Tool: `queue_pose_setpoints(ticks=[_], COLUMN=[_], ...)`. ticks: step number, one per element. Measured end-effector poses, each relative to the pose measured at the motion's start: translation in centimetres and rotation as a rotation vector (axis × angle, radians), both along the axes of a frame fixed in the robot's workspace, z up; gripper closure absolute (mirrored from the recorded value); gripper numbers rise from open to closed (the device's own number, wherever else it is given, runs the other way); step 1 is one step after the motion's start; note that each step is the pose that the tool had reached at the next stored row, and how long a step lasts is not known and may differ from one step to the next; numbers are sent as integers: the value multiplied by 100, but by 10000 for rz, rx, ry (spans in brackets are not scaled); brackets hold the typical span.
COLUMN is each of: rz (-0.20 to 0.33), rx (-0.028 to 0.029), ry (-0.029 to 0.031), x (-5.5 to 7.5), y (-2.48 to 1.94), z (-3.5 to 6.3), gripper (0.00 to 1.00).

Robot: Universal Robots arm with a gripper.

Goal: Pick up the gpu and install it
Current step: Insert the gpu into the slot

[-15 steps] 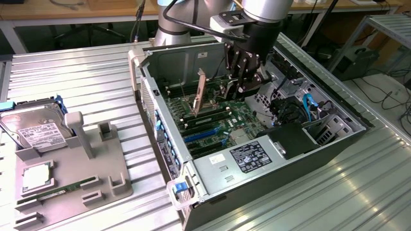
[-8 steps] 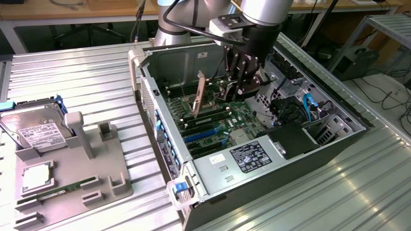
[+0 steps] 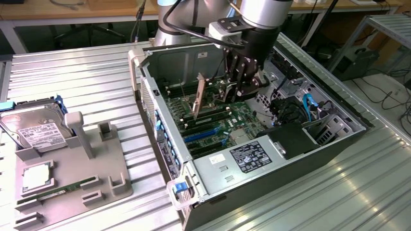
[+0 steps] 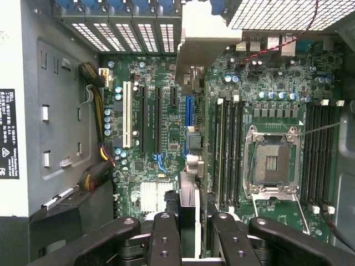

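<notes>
On the exterior view's left, a hard drive (image 3: 35, 127) sits on a grey fixture (image 3: 70, 178), well apart from the jaws. Inside the open computer case (image 3: 212, 180), the gripper (image 3: 239, 91) pinches the gpu (image 3: 199, 96) upright between its jaws, above the motherboard (image 3: 218, 127).

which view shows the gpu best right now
The exterior view: the gpu stands on edge inside the open computer case, its flat face and pale bracket visible, gripped by the gripper above the motherboard slots. The wrist view sees the card edge-on between the fingers, the bracket blurred.
</notes>
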State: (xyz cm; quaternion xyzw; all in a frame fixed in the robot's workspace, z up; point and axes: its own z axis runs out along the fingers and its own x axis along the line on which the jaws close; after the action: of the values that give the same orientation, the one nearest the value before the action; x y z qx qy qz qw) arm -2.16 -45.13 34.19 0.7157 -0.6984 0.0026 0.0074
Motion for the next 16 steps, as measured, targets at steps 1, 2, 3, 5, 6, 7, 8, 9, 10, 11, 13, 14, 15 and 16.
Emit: queue_pose_setpoints(ticks=[1, 2, 3, 5, 6, 7, 8, 9, 10, 11, 13, 14, 15, 16], rz=[0, 0, 0, 0, 0, 0, -1, -1, -1, 0, 0, 0, 0, 0], rx=[0, 0, 0, 0, 0, 1, 0, 0, 0, 0, 1, 0, 0, 0], ry=[0, 0, 0, 0, 0, 0, 1, 2, 2, 3, 4, 4, 4, 4], x=[0, 0, 0, 0, 0, 0, 0, 0, 0, 0, 0, 0, -1, -1], y=[0, 0, 0, 0, 0, 0, 0, 0, 0, 0, 0, 0, 0, 0], z=[-5, -11, -17, -29, -35, -45, -57, -62, -68, -75, -88, -95, -103, -110], gripper=[72, 72, 72, 72, 72, 72, 72, 72, 72, 72, 72, 72, 72, 72])
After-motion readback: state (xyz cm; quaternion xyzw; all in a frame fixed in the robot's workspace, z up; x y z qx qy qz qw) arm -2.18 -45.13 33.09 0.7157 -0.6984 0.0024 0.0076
